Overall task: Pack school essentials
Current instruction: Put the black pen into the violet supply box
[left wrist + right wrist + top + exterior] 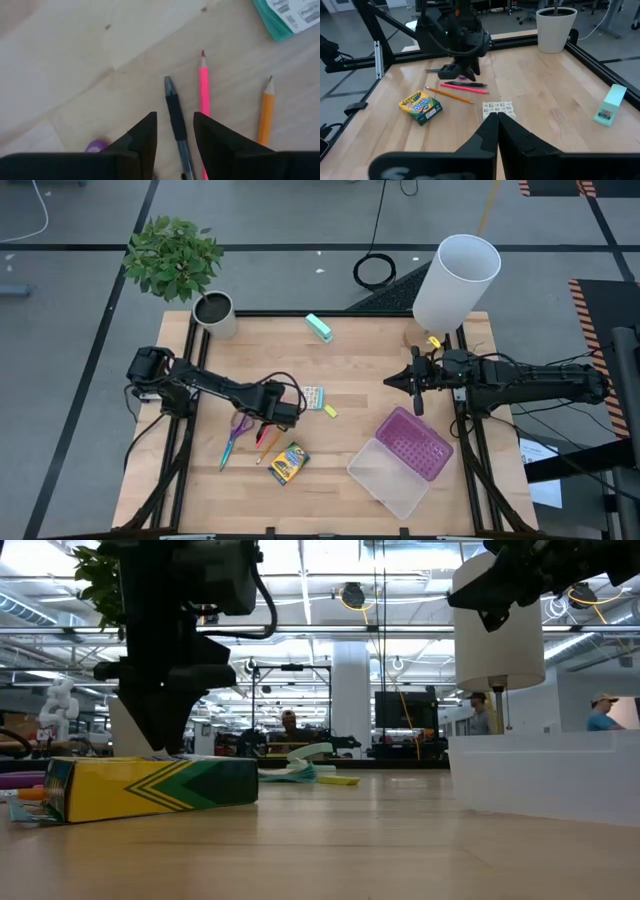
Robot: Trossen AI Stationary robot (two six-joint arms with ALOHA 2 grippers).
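My left gripper (175, 120) hangs open, low over the table's left middle (272, 418), one finger on either side of a black pen (176, 112) lying flat; I see no touch. Beside it lie a pink-red pencil (203, 90) and an orange pencil (266, 112). The purple-handled scissors (238, 435) lie to the left, the green-yellow crayon box (288, 464) nearer the front edge. The small printed card (313, 397) and the tiny yellow eraser (330, 411) lie to the right. My right gripper (415, 385) waits shut above the table's right side.
A clear container with its purple lid beside it sits at the front right. A teal block (319, 328) lies at the far middle. A white cylinder (455, 280) stands at the far right, a potted plant (212, 313) at the far left.
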